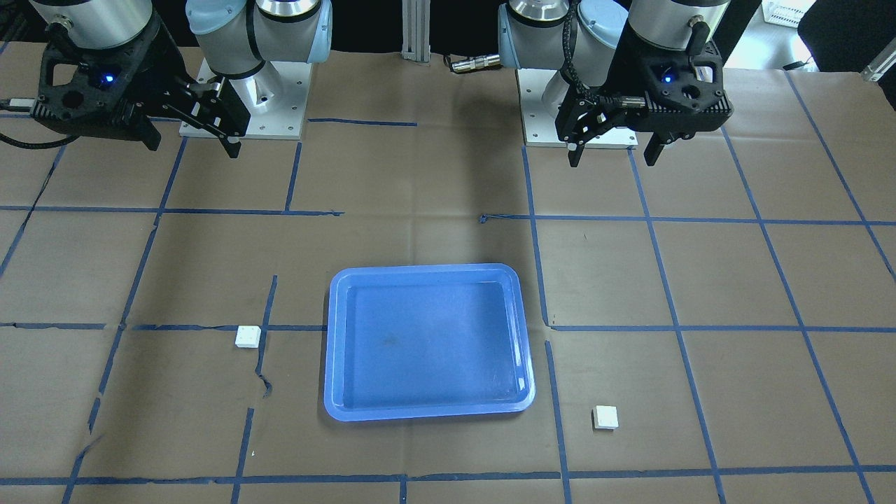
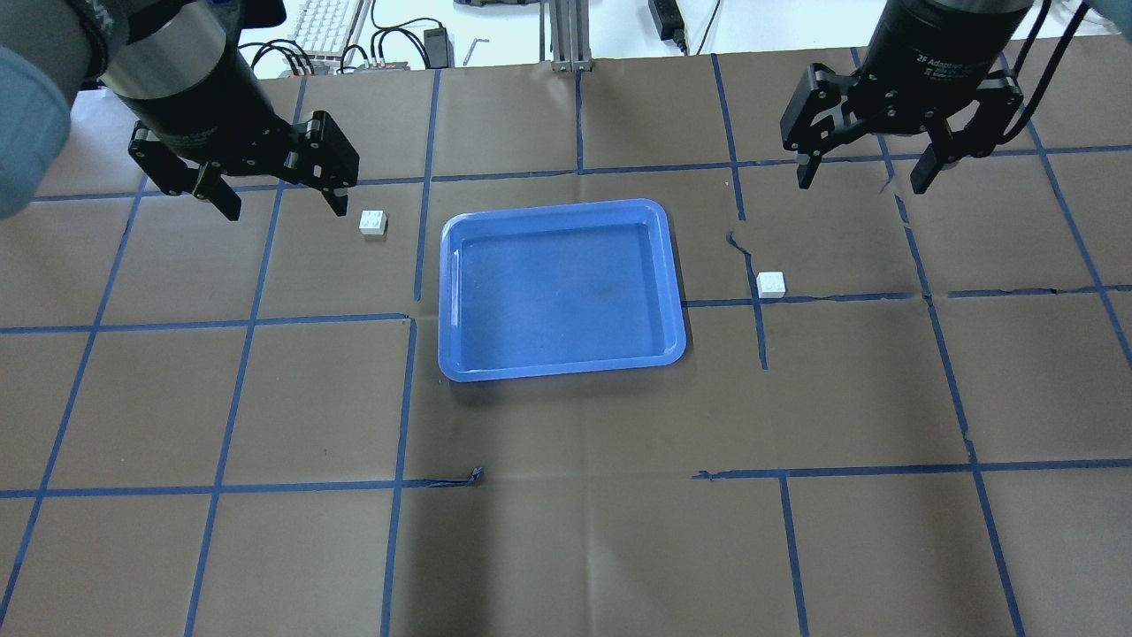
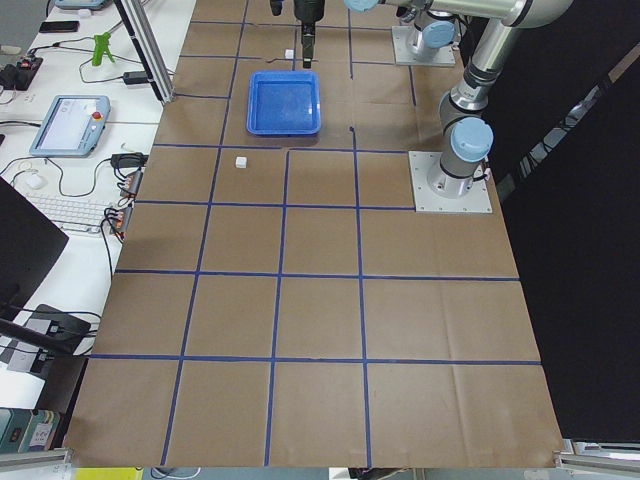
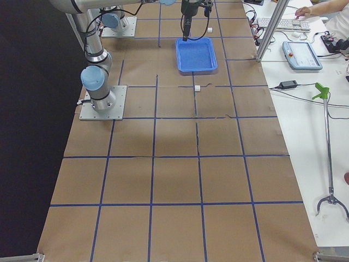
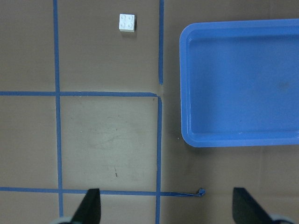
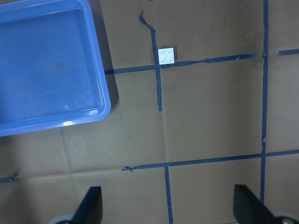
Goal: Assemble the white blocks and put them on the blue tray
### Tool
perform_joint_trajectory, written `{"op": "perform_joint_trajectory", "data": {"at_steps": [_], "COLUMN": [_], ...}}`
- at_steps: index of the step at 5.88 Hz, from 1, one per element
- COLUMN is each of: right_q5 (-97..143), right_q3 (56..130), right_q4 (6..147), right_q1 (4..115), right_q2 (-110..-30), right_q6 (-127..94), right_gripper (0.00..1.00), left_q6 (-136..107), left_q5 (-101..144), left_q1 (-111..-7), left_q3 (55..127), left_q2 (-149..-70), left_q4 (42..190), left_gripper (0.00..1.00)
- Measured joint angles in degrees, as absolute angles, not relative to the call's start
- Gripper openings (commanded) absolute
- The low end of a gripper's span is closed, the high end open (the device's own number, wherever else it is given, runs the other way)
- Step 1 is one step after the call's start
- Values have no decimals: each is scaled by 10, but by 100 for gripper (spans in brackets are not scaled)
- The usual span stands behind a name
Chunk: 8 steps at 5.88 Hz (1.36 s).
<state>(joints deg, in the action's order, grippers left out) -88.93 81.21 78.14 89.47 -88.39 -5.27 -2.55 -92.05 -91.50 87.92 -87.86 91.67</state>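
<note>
The blue tray (image 2: 559,292) lies empty at the table's middle; it also shows in the front view (image 1: 427,343). One white block (image 2: 373,221) sits studs up on the table left of the tray, and shows in the left wrist view (image 5: 127,22). The other white block (image 2: 771,284) sits right of the tray, and shows in the right wrist view (image 6: 167,56). My left gripper (image 2: 285,209) hangs open and empty above the table, just left of the first block. My right gripper (image 2: 862,183) hangs open and empty, beyond and to the right of the second block.
Brown paper with a blue tape grid (image 2: 407,398) covers the table. Both arm bases (image 1: 245,105) stand on the robot's side. A keyboard and cables (image 2: 336,26) lie beyond the far edge. A person's hand (image 4: 308,11) rests at a side desk.
</note>
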Motion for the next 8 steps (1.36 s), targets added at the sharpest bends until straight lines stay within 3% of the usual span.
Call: {"op": "perform_joint_trajectory", "data": {"at_steps": [8], "right_q5": [-889], "right_q3": [809], "right_q4": [780], "right_q1": [892], "right_q2": [-881], "right_q6": [15], "right_gripper": [100], "left_q6": [15], "left_q5": [-918], "left_q1": [-909], "left_q3": [885], "left_q2": [-873], "left_q4": [911], "left_gripper": [99]}}
